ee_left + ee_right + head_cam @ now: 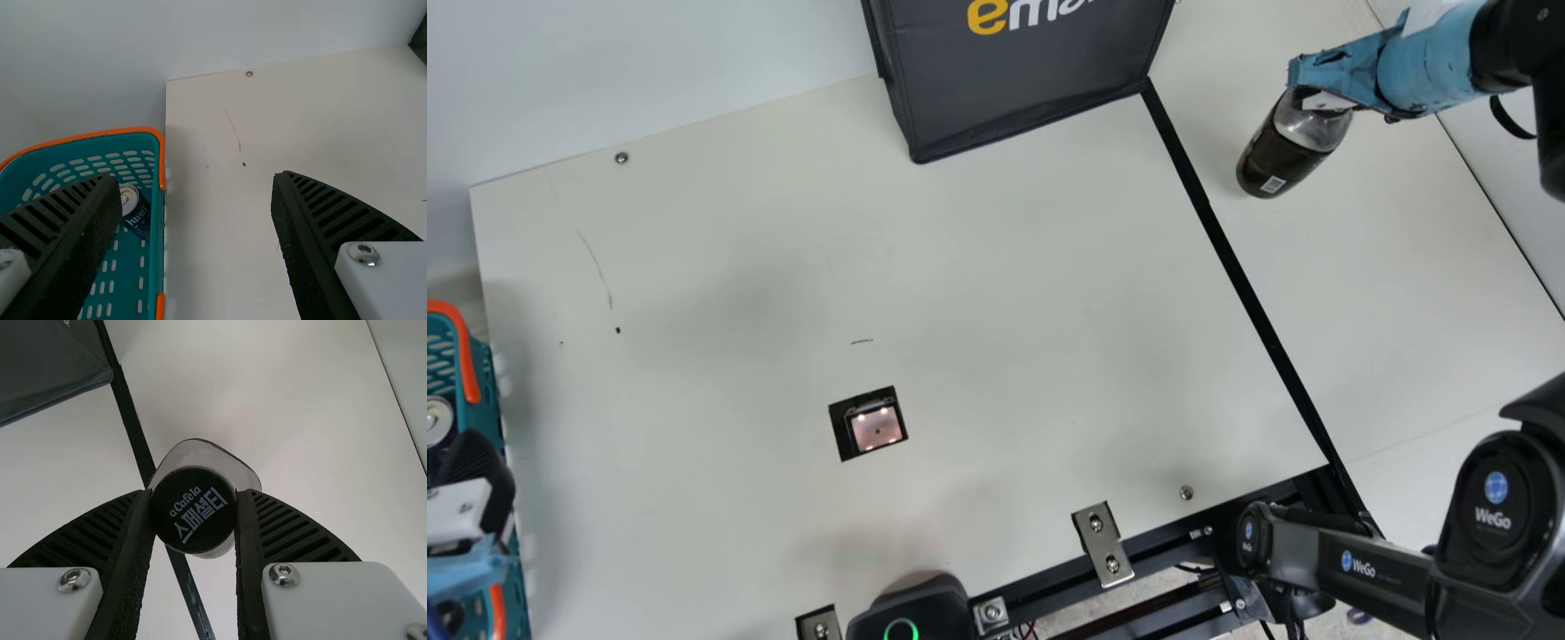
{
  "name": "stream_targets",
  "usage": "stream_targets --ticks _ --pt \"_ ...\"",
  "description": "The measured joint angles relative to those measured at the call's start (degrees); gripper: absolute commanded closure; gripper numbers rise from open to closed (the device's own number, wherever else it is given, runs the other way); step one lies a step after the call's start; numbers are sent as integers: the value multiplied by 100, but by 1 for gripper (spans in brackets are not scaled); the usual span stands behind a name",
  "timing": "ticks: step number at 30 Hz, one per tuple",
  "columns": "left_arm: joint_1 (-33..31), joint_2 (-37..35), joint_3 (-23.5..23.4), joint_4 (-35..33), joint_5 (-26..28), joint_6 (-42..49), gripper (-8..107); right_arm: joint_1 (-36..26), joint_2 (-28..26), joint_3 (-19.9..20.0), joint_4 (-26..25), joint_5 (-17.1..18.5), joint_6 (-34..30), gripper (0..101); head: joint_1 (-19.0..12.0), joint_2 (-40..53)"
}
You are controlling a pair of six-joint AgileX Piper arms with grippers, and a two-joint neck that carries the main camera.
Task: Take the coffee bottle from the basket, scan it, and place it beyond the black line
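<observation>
Upper right in the main view, the right gripper [1320,98] grips the clear, dark-filled coffee bottle [1288,158] by its black, white-lettered cap [193,510], right of the black line [1232,258], its base clear of the cream table [996,302]. Lower left, the left gripper [476,480] stands open at the teal plastic basket [487,382].

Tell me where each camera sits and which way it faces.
Main: on the neck, looking down on the table, with parts of the left arm and right arm.
Left wrist: looks past the open left end effector at the basket and table.
Right wrist: looks down past the right end effector at the bottle it grips.
Shared: main and left wrist, the basket; main and right wrist, the black line.
</observation>
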Motion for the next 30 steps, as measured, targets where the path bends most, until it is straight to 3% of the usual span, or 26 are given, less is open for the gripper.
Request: stream_targets --ticks 10,22,30 --pt "0 0 0 0 0 0 9 -94 132 87 152 -203 -201 101 0 0" --pt "0 0 0 0 0 0 9 40 487 -110 197 -388 -396 101 0 0" --pt "0 0 0 0 0 0 9 123 692 -300 142 -388 -541 75 0 0"
